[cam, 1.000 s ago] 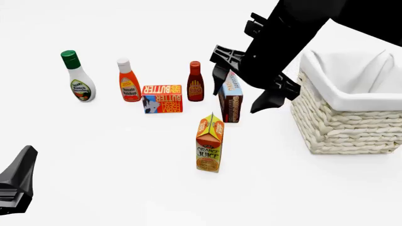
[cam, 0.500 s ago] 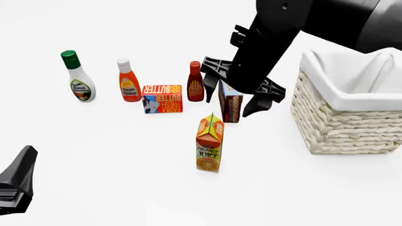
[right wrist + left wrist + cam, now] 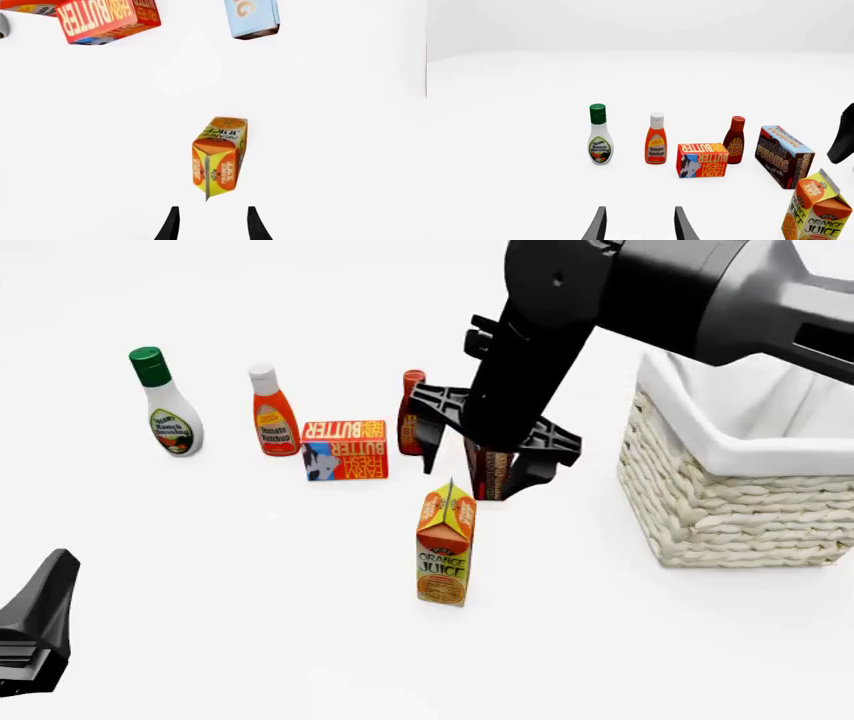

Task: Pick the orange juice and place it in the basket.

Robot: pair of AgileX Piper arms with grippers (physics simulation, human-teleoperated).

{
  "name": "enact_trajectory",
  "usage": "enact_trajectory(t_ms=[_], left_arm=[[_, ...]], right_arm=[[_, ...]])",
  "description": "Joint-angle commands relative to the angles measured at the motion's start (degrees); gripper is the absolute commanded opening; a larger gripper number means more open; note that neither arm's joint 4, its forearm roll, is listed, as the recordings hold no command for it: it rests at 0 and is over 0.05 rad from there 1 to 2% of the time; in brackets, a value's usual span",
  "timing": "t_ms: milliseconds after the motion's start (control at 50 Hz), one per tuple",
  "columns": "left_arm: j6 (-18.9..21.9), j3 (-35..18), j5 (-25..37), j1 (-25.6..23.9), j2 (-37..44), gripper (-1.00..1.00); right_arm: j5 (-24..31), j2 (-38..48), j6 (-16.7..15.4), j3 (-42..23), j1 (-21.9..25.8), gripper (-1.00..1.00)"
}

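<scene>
The orange juice [image 3: 446, 545] carton stands upright near the table's middle, left of the basket [image 3: 727, 495], a cream wicker one with a white liner. My right gripper [image 3: 474, 476] hangs open just behind and above the carton, pointing down, in front of the pudding box. In the right wrist view the orange juice [image 3: 219, 157] lies straight ahead of the open right gripper [image 3: 212, 225], untouched. My left gripper [image 3: 639, 227] is open and empty, low at the front left corner [image 3: 38, 632]. From there the orange juice [image 3: 817, 212] shows far to one side.
Behind the carton stand a ranch dressing bottle [image 3: 166, 405], a ketchup bottle [image 3: 274, 412], a butter box [image 3: 346, 448], a BBQ sauce bottle [image 3: 412, 400] and a chocolate pudding box [image 3: 491, 475], the last two partly hidden by the right arm.
The right arm has swung left and down, from beside the basket to over the pudding box, closer to the orange juice. The left arm has stayed still.
</scene>
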Motion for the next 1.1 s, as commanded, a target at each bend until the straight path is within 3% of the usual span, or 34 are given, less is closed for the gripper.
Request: enact_trajectory(t_ms=[20,1100], left_arm=[[0.16,0.05,-0.12,-0.01,-0.04,1.0],[0.16,0.05,-0.1,-0.01,-0.04,1.0]], right_arm=[[0.0,2.16,-0.55,-0.33,1.15,1.0],[0.0,7.21,-1.28,-1.38,1.72,1.0]])
